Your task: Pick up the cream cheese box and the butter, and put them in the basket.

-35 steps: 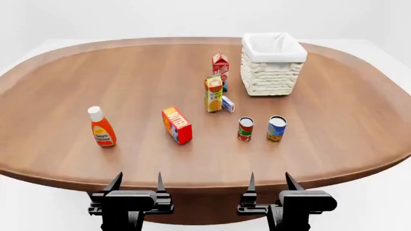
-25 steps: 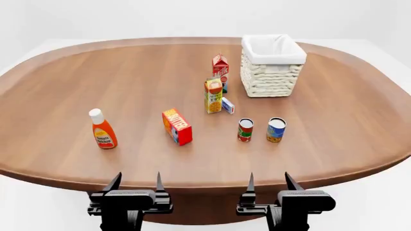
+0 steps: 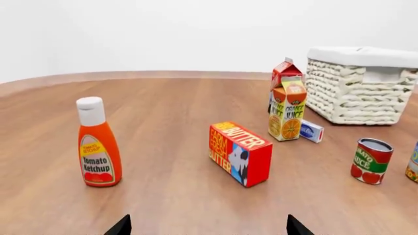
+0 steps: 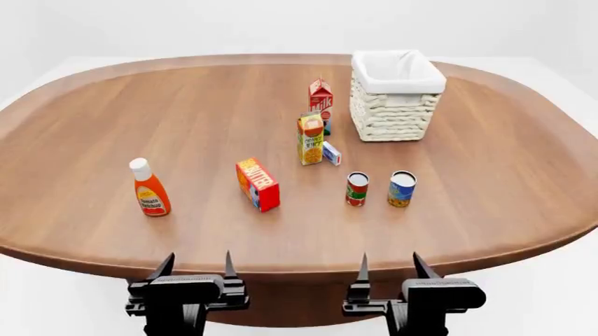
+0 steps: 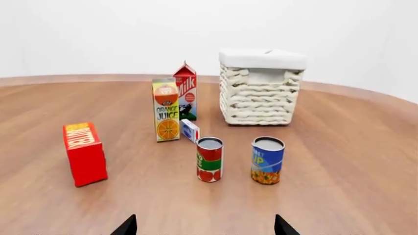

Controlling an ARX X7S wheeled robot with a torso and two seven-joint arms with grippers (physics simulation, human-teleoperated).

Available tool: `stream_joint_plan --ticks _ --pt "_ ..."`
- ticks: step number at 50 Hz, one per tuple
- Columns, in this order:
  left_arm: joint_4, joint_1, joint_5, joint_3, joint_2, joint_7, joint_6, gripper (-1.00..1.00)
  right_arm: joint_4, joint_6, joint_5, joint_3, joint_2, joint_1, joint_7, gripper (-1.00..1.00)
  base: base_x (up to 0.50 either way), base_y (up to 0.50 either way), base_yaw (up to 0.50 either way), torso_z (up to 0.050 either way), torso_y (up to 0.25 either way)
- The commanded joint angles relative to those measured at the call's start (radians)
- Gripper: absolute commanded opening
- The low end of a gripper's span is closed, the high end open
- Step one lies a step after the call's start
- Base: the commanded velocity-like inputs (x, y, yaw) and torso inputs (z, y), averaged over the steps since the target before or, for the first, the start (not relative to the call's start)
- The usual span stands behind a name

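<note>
Two black grippers, the left gripper [image 4: 195, 264] and the right gripper [image 4: 388, 264], hang just off the near edge of the oval brown wood-grain table [image 4: 94, 126], both spread wide with nothing between the fingers; neither has reached any object. Likely a start pose, both arms clear of the clutter.

Task items:
- Red-and-orange rectangular butter box with yellow lettering [image 4: 257, 183]: stands on a long narrow side, turned at a slant, in open table toward the near edge, nearer the left gripper. Flat faces and crisp edges should suit a pinch across its thin dimension.
- Small flat blue-and-white cream cheese box [image 4: 331, 152]: near the table's middle, tucked just beside the tall orange juice carton [image 4: 310, 138]. Whether they touch cannot be told. A close neighbour leaves little finger room on that side.
- Cream-white woven basket with white cloth lining [image 4: 396, 112]: toward the far edge, right of centre, mouth open upward; coarse chunky weave.

Other things: red milk carton [image 4: 321, 96] behind the juice carton; red-and-green can [image 4: 357, 189] and blue-labelled can [image 4: 402, 188], upright, side by side but apart, between the right gripper and the cream cheese box; orange ketchup bottle with white cap [image 4: 148, 188] toward the left edge.
</note>
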Motion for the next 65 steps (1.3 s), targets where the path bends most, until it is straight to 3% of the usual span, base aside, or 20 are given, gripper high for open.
stream_joint_plan --ticks 1,8,11,19,23,36,65 --pt "-0.009 -0.001 0.006 0.002 0.000 0.002 0.004 1.00 0.009 0.000 -0.001 0.001 -0.003 0.002 -0.002 1.00 0.00 0.00 0.00 0.000 0.000" --pt "0.023 0.003 -0.006 0.003 -0.014 -0.016 0.009 1.00 -0.028 0.012 0.016 -0.002 0.012 0.002 0.015 1.00 0.00 0.00 0.00 0.000 0.000" --pt "0.130 0.021 0.019 -0.020 -0.034 -0.055 0.033 1.00 -0.120 0.008 0.029 0.041 0.026 0.010 0.049 1.00 0.00 0.00 0.00 0.000 0.000" --pt "0.517 0.063 0.058 -0.190 -0.077 -0.191 0.088 1.00 -0.428 -0.103 0.066 0.222 0.090 0.009 0.135 1.00 0.00 0.00 0.00 0.000 0.000" --pt "0.576 0.068 0.047 -0.261 -0.081 -0.238 0.109 1.00 -0.483 -0.154 0.069 0.246 0.100 -0.005 0.144 1.00 0.00 0.00 0.00 0.000 0.000" --pt "0.607 0.068 0.020 -0.314 -0.100 -0.274 0.112 1.00 -0.569 -0.183 0.065 0.216 0.130 -0.029 0.122 1.00 0.38 0.00 0.00 0.000 0.000" --pt "0.658 0.039 0.028 -0.246 -0.137 -0.271 0.043 1.00 -0.585 -0.174 0.056 0.171 0.152 -0.037 0.129 1.00 0.50 -0.01 0.00 0.000 0.000"
